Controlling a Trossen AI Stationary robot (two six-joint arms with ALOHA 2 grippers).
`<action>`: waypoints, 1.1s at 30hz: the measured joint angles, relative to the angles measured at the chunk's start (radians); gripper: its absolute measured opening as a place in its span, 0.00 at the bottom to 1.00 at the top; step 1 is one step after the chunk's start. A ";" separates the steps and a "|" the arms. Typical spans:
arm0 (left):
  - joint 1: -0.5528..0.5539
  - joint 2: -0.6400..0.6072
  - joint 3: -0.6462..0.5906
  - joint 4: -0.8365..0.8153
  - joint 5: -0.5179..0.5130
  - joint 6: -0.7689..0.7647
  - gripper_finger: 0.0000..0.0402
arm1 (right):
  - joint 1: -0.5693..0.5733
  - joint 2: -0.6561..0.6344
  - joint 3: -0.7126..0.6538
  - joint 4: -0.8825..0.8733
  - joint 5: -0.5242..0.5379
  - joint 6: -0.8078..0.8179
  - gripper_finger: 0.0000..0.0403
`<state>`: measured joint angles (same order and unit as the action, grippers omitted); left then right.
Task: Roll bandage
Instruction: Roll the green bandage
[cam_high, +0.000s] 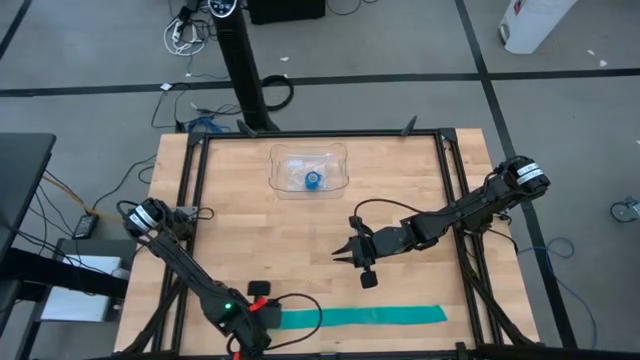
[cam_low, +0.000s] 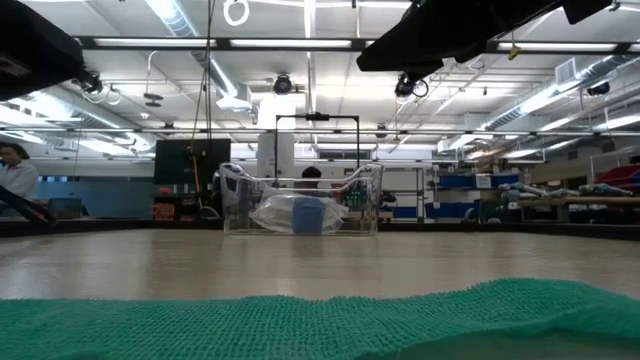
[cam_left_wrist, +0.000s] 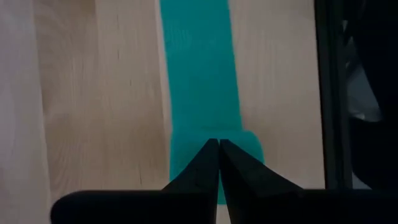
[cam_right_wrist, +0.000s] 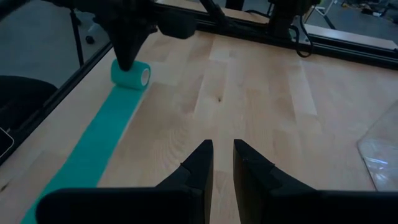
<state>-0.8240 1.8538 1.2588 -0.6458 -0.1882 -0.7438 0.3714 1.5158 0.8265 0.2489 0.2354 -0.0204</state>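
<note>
i see the bandage (cam_high: 375, 317) lying along the near edge of the wooden table (cam_high: 300, 230) as a long flat teal strip, running left to right, with its left end wound into a short stubby roll (cam_right_wrist: 130, 74)

my left gripper (cam_left_wrist: 219, 146) is down at that rolled end, near the table's near left corner; from the left wrist view its 2 fingers meet at the tips, pressed together right over the roll, and from the right wrist view the dark fingers come down onto the top of the roll, so i read it as closed and pushing on the rolled end of the bandage, not gripping it

my right gripper (cam_right_wrist: 222, 148) hangs over bare wood near the middle of the table, right of centre, well apart from the strip and farther from me than it; its 2 fingers stand a narrow slit apart with nothing between them

at the far side of the table, around the middle, sits a clear plastic tray (cam_high: 338, 160) with a small bright-blue roll (cam_high: 313, 180) inside it

in the low view the green fabric fills the foreground and the tray stands beyond it, with a person (cam_low: 14, 172) at the far left of the room behind the table
</note>
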 joint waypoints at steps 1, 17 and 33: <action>0.001 0.000 -0.003 0.011 -0.003 0.004 0.06 | 0.000 0.000 0.000 0.000 0.000 0.000 0.13; 0.052 0.084 -0.002 0.178 -0.070 0.122 0.06 | 0.000 0.000 0.000 -0.002 0.007 0.001 0.13; 0.117 0.079 0.084 0.104 -0.095 0.247 0.06 | 0.000 0.000 0.000 -0.007 0.011 0.002 0.13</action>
<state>-0.7067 1.9331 1.3427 -0.5415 -0.2837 -0.4972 0.3711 1.5154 0.8261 0.2418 0.2466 -0.0186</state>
